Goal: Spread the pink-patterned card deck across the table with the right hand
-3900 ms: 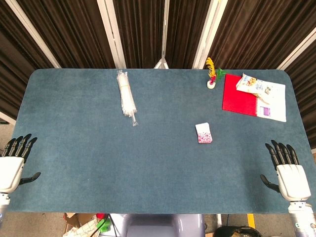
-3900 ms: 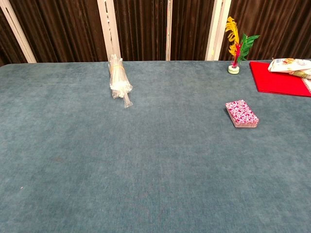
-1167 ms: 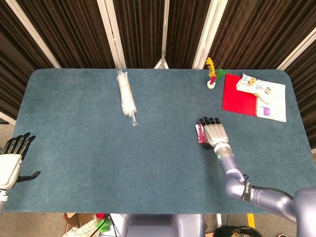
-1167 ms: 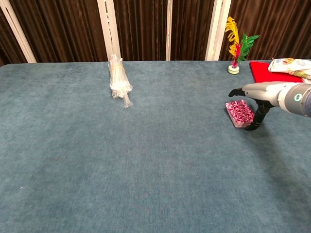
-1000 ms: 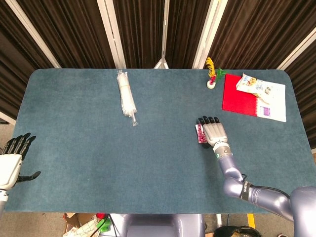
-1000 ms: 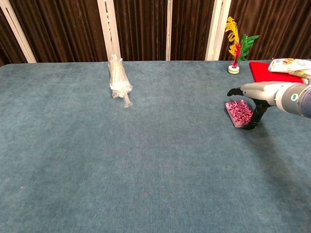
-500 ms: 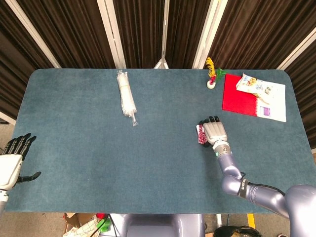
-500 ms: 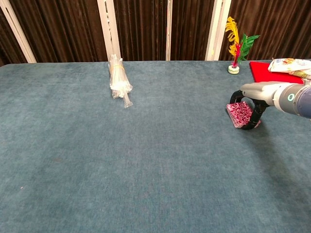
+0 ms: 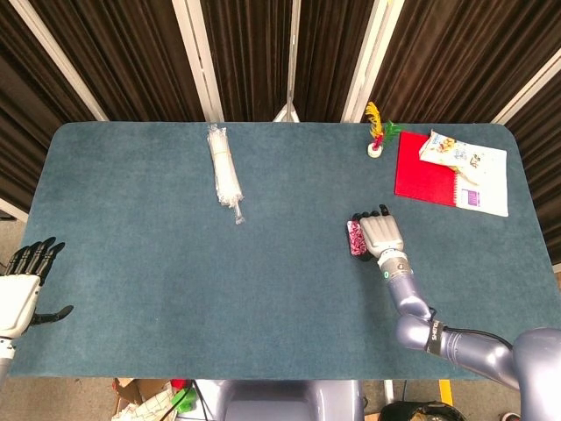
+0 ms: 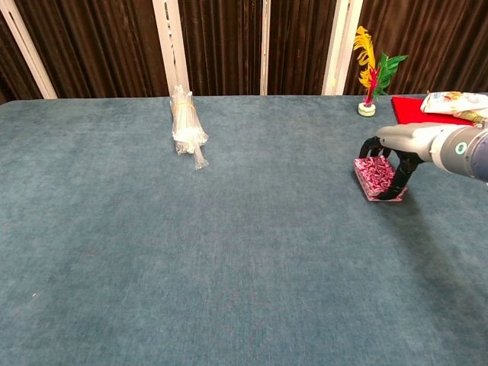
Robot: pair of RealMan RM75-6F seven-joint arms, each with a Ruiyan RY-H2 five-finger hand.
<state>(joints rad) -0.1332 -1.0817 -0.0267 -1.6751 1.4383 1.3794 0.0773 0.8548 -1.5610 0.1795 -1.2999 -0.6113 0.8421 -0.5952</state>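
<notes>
The pink-patterned card deck (image 9: 353,239) (image 10: 372,178) lies flat on the blue table, right of centre. My right hand (image 9: 379,234) (image 10: 399,146) sits over it, palm down. Its fingers (image 10: 373,147) curl down onto the deck's far end and the thumb (image 10: 392,191) hooks the near end, so the hand grips the deck on the table. The hand covers the deck's right part in the head view. My left hand (image 9: 19,296) hovers open at the near left edge of the table, holding nothing; the chest view does not show it.
A plastic-wrapped white bundle (image 9: 224,174) (image 10: 187,126) lies at the back left of centre. A feather ornament (image 9: 376,133) (image 10: 369,72), a red notebook (image 9: 423,168) (image 10: 435,122) and a snack packet (image 9: 448,149) lie at the back right.
My right hand came from the near right edge to the deck. Over the last second its fingers and thumb curled down around the deck's ends. The left hand barely moved.
</notes>
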